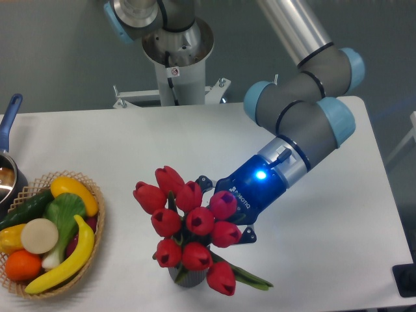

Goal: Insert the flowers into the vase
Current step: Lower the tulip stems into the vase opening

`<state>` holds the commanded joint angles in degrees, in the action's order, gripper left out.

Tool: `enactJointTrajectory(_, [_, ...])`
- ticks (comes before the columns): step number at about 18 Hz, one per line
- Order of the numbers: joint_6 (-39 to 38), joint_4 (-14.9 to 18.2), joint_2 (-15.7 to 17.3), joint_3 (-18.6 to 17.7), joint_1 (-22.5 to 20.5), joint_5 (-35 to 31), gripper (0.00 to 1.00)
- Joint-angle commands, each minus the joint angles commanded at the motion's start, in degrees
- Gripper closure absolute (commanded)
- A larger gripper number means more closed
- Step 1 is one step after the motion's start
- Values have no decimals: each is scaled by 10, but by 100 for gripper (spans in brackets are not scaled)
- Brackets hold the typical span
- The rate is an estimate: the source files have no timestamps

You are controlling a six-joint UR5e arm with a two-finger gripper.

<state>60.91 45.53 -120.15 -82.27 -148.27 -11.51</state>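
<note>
Tulips point(188, 224) held above my vase point(187, 277).
Gripper point(224, 214) sits just behind the buds; I can't tell its opening.

The tulip bunch point(188, 227) crowds over the vase point(187, 275), hiding its mouth. The gripper point(224, 211) holds the stems below the buds from the right. The fruit basket point(49, 234) blocks the left edge; bare tabletop point(338, 247) lies open to the right.
</note>
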Motion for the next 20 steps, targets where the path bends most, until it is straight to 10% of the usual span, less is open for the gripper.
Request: enactJointTrajectory(20, [149, 0, -2, -116, 4, -7, 86])
